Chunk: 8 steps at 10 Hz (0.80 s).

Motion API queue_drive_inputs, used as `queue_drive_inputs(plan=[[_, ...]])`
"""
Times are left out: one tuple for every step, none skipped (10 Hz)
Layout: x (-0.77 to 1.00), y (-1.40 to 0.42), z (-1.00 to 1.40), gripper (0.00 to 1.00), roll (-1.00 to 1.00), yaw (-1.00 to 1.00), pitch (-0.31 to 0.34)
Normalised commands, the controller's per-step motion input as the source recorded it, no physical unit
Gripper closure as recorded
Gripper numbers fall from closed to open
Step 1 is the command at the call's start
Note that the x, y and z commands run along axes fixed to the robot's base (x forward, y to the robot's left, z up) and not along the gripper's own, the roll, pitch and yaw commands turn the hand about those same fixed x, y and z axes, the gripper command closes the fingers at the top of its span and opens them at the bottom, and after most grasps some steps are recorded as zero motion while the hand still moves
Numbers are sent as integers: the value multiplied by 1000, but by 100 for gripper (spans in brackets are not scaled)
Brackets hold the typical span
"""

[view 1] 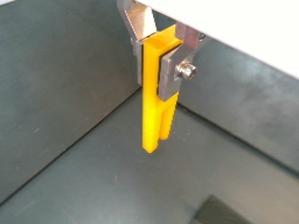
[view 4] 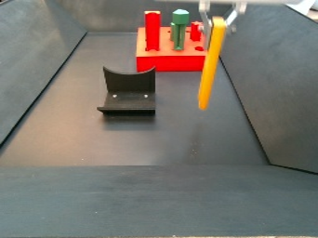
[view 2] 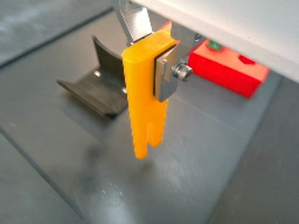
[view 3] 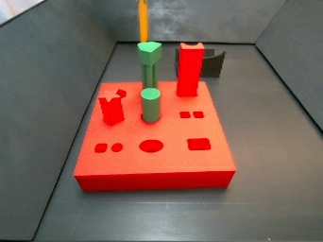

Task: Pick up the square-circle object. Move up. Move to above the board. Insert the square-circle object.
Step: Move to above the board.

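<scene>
The jaws are clamped on the upper end of the peg (view 2: 145, 96), a silver finger (view 2: 170, 73) flat against its side in both wrist views, so the gripper (view 4: 220, 22) carries it upright and clear of the floor, prongs down. In a side view the peg (view 4: 211, 65) hangs well short of the board (view 4: 174, 61), off beside the fixture (view 4: 125, 91). The board (view 3: 154, 140) carries green pegs (view 3: 150, 68) and red pegs (view 3: 190, 68) standing tall. The risk, I judge, is travelling too low: the hanging prongs could strike those pegs and twist in the grip, spoiling alignment with the hole.
</scene>
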Motion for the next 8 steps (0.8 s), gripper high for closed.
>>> queue_drive_inputs(plan=[[53,-132,1000,100,334,263,-228],[35,-121,1000,100,237,157,-143],[29,-111,1000,100,161,98,-78],[29,-94,1000,100,109,55,-8],[31,-87,976,100,97,45,20],[30,-49,748,100,92,38,68],[27,-32,581,100,90,38,83],[15,-22,352,100,88,39,86]])
